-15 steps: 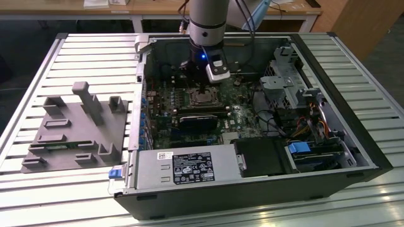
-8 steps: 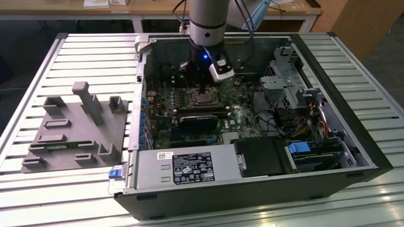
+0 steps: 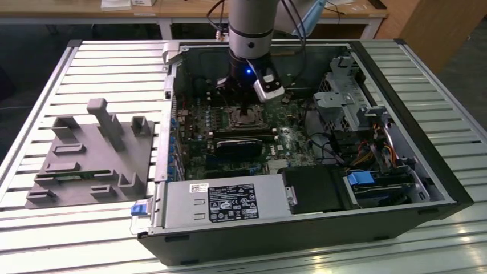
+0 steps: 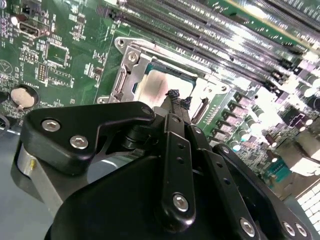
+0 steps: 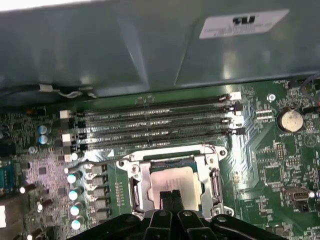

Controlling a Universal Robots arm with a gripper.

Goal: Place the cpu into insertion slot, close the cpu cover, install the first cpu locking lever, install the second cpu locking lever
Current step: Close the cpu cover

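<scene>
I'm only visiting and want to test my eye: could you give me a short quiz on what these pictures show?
1. True or false: the chip sits inside the square metal frame.
2. The gripper is nearest to: A the chip, B a keyboard, C a mug.
3. What colour is the moulded tray beside the computer case, on the exterior view's left?
Key: 1 true; 2 A; 3 grey.

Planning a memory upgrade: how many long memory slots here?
8, four on each side of the cpu; on the wall side: first slot nearest the case wall, second slot, third slot, fourth slot nearest the cpu.
</scene>
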